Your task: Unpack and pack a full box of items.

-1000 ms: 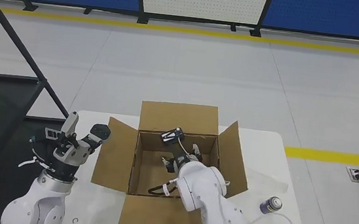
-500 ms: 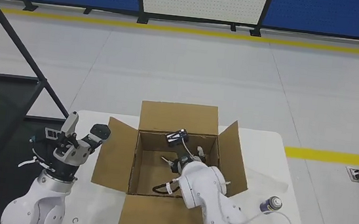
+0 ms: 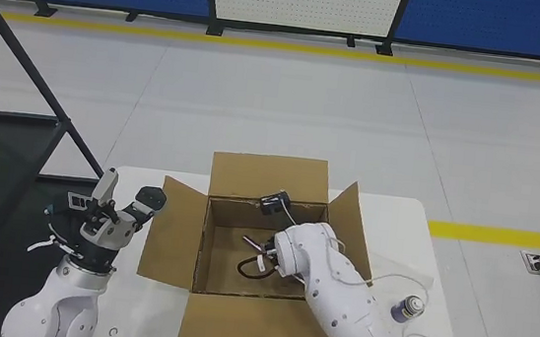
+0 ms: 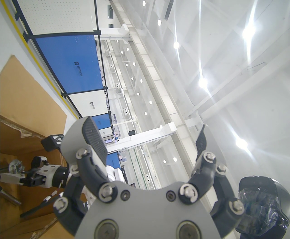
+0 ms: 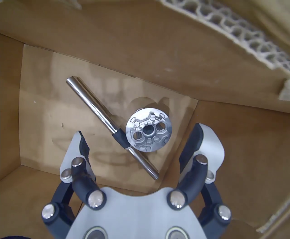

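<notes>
1. Right gripper [image 5: 139, 133] has swung across inside the box [image 3: 269, 176], jaws wide above rod [image 5: 97, 108] and disc [image 5: 148, 132], which touch near a floor corner.
2. A grasp looks close; left gripper [image 4: 146, 135] unchanged, jaws wide, at the desk's [image 3: 152, 305] left edge.

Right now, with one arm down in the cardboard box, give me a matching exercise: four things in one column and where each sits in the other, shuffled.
Things
1. metal rod
2. can
3. left gripper
4. right gripper

Places
A. standing on the table, outside the box
B. open, inside the box, above its floor
C. lying flat on the box floor
D. open, outside the box, aimed upward

Pairs: 1-C, 2-A, 3-D, 4-B
</notes>
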Motion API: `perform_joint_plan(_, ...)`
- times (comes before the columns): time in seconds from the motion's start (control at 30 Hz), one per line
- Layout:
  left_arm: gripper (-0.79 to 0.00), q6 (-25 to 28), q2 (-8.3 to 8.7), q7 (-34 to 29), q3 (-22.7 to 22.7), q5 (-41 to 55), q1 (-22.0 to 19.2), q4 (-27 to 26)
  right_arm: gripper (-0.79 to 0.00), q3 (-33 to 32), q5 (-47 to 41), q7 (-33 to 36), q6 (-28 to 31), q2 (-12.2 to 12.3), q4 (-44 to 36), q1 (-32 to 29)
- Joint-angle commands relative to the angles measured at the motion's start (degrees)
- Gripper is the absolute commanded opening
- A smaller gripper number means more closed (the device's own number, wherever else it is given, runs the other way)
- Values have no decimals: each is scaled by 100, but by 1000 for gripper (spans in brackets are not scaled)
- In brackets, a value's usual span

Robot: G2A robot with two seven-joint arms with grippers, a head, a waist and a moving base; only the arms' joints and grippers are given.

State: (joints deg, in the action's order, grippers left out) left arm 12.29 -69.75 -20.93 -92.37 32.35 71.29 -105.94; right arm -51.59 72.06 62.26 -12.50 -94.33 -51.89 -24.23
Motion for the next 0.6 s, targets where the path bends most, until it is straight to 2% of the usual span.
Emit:
perform_joint_plan(0.0, 0, 0, 0, 0, 0, 0, 0, 0, 0, 5, -74, -68, 28, -37, 247, 85)
perform_joint_plan(0.1, 0, 0, 0, 0, 0, 0, 0, 0, 0, 9, -137, -137, 67, -78, 468, 169)
perform_joint_plan(0.23, 0, 0, 0, 0, 0, 0, 0, 0, -117, 0, -159, -186, 83, -111, 652, 235)
perform_joint_plan(0.4, 0, 0, 0, 0, 0, 0, 0, 0, -200, -22, -144, -258, 45, -142, 849, 295)
perform_joint_plan(0.5, 0, 0, 0, 0, 0, 0, 0, 0, -397, -21, -141, -269, 49, -163, 939, 328)
perform_joint_plan(0.57, 0, 0, 0, 0, 0, 0, 0, 0, -446, -11, -133, -266, 70, -182, 1006, 360)
